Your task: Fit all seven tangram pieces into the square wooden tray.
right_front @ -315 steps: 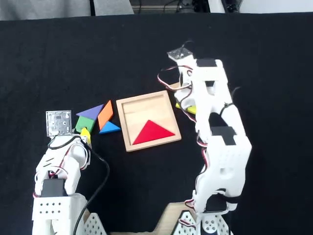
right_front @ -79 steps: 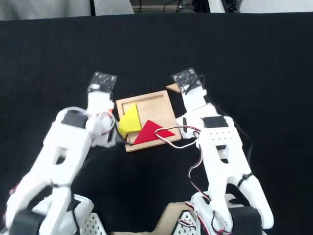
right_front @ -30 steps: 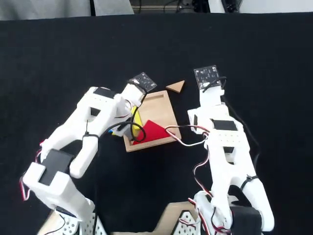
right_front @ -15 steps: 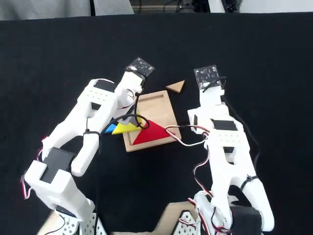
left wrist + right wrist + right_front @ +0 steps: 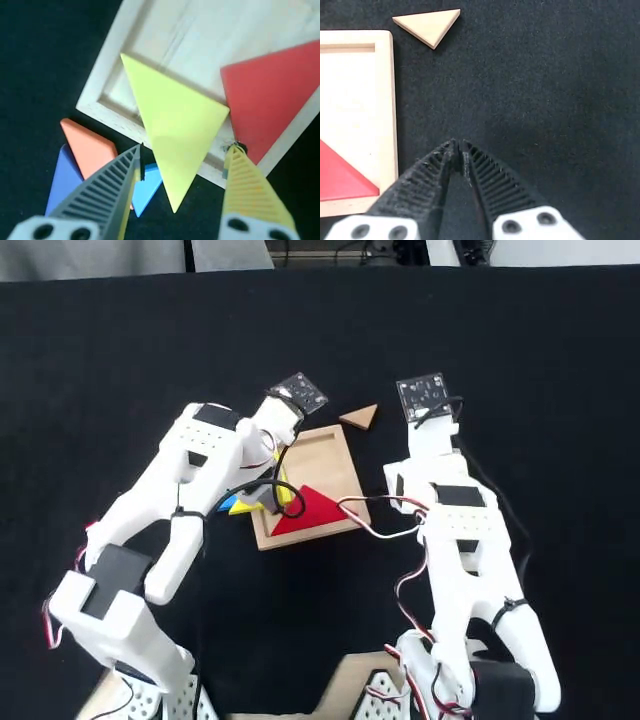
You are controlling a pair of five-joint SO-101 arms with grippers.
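One yellow triangle straddles tray rim, tip outward.

Yellow triangle, red triangle, pale wood tray, orange piece, light blue triangle, tan triangle, black cloth

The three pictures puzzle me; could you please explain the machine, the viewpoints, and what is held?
Two small robot arms sit at a black table. One picture looks down from above; the other two come from cameras on each wrist. The left tool is open around a yellow triangle lying across the rim of the wooden tray, which holds a red triangle. An orange piece, blue pieces and a wooden triangle lie outside it. The right tool is shut, empty.
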